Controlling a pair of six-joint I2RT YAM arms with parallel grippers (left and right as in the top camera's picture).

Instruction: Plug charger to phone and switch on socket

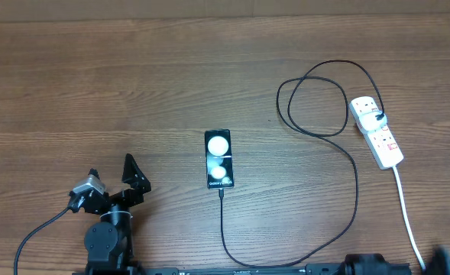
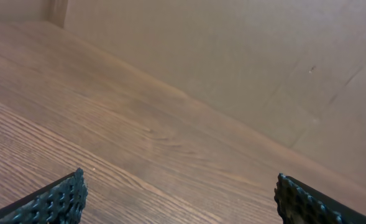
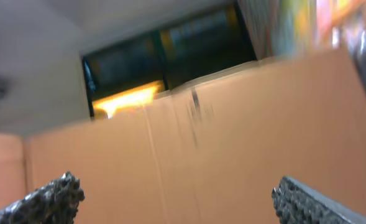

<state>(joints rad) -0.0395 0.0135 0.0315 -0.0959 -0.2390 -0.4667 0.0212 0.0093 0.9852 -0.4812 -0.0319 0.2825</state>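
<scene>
Pressure should land squarely on white elongated power strip (image 1: 377,130), ahead of right tool (image 3: 176,190); it and left tool (image 1: 137,174) gape empty.

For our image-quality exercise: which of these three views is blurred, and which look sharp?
Right wrist view: smeared, the cardboard wall streaked, a yellow light glaring. Overhead view: sharp, evenly lit, the phone crisp. Left wrist view: table grain sharp.

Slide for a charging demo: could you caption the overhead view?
Black phone mid-table, charger cable reaching its near end and looping to the white socket; left gripper open nearby.
</scene>
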